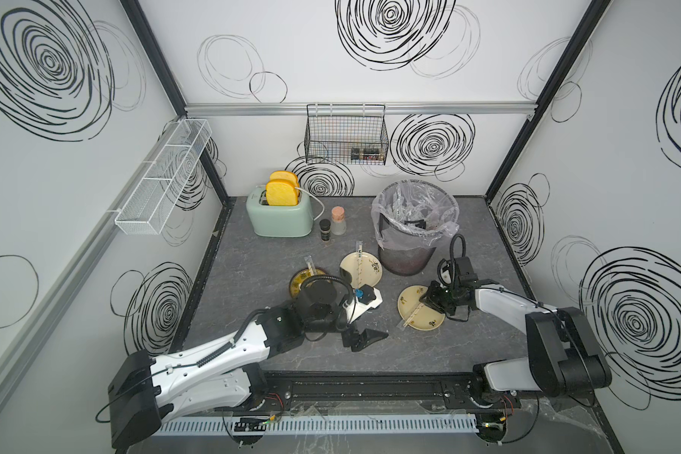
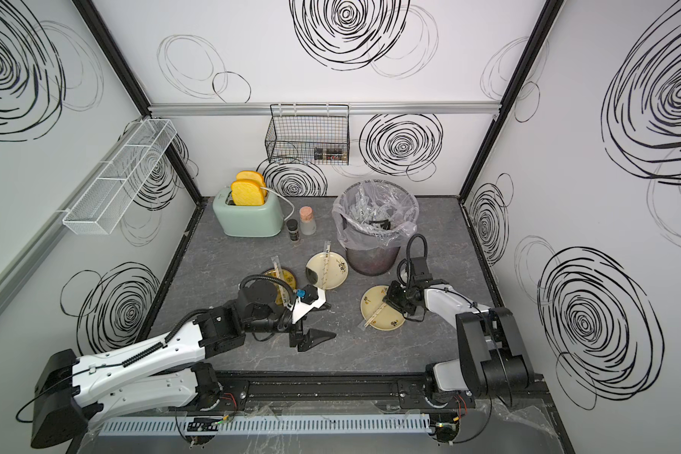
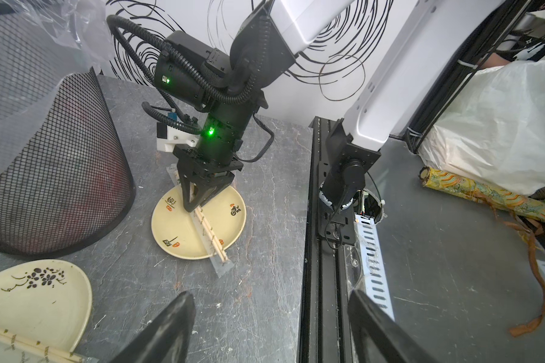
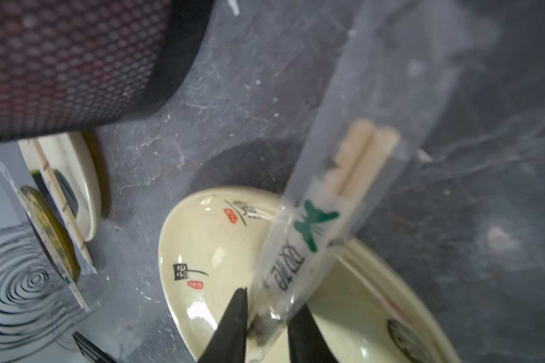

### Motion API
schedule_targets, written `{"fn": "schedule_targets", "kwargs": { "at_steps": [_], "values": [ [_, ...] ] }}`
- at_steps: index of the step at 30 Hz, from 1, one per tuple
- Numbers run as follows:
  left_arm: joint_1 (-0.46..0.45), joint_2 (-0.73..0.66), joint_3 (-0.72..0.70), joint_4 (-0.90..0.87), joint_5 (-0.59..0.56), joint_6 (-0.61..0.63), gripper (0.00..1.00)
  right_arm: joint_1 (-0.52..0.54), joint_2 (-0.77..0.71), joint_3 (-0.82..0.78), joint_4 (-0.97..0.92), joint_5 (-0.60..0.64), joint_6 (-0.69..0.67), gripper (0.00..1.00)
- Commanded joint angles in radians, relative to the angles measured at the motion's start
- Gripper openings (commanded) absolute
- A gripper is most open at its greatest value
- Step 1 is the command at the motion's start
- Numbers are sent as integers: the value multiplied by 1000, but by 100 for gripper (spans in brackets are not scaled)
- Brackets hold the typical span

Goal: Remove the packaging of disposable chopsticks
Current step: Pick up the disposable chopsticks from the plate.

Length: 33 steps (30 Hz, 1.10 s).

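Right wrist view: right pincer [image 4: 269,301] clamped on sleeve [image 4: 299,251] holding chopsticks [image 4: 362,151], across plate [image 4: 195,239]. Film likely light, slick, flimsy; sticks stiff. Better hold: empty sleeve end. Left pincer [image 1: 364,338] apart over desk [image 1: 252,255].

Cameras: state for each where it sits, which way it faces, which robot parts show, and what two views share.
Top views: high above the arm bases, looking down at the table; left arm, right arm, open left gripper, right gripper on a plate.
Left wrist: on the left arm, facing the right arm across the table; its open fingers in the foreground.
Right wrist: on the right arm, looking down its fingers pinching the wrapped chopsticks.
Shared: both wrist views show that plate and the mesh bin.
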Motion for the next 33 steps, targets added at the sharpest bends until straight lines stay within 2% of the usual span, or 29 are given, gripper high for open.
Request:
{"fn": "schedule_targets", "kwargs": {
  "at_steps": [1,6,11,15,18,21,25,29,33],
  "values": [
    [-5,4,29,8,1,22,81,-5,5,-12,13,34,17,17],
    [5,3,27,24,-5,0,80,-34,-74,0,-27,36,2,0],
    [66,-19,18,85,32,-89,80,-83,-250,61,-143,82,-43,0],
    [128,-35,23,133,75,-163,80,-101,-406,146,-241,233,-139,0],
    [187,-30,41,143,106,-210,81,-102,-510,210,-207,279,-198,0],
    [253,-4,81,131,163,-235,81,-68,-571,272,-116,250,-214,0],
    [299,23,146,107,192,-242,81,40,-554,374,-60,216,-242,0],
    [344,65,216,90,196,-260,80,140,-500,402,94,47,-287,0],
    [376,96,281,84,227,-252,79,265,-421,398,215,-53,-325,0]
  ]
}}
